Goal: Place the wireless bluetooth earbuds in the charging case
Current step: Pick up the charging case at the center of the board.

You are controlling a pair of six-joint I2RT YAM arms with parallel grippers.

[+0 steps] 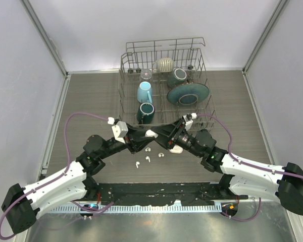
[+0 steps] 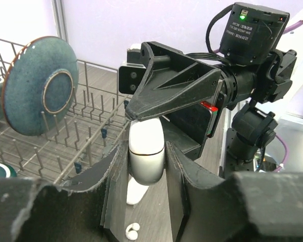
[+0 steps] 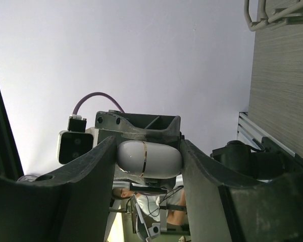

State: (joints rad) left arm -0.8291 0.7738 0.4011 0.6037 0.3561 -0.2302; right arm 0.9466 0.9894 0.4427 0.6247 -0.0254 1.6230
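Note:
The white charging case (image 1: 151, 133) is closed and held above the table between both arms. My left gripper (image 1: 147, 136) is opening around it; in the left wrist view the case (image 2: 147, 154) stands upright between my fingers (image 2: 179, 166). My right gripper (image 1: 158, 135) is shut on the same case from the other side; in the right wrist view the case (image 3: 149, 158) lies sideways between the pads. Small white earbuds (image 1: 138, 164) (image 1: 148, 159) lie on the table below the grippers. One earbud (image 2: 133, 231) shows under the case in the left wrist view.
A wire dish rack (image 1: 129, 96) stands behind the grippers, holding a teal plate (image 1: 188, 93), a light blue mug (image 1: 144, 92) and a dark mug (image 1: 146, 112). More small white pieces (image 1: 160, 155) lie near the earbuds. A black mat (image 1: 156, 194) lines the near edge.

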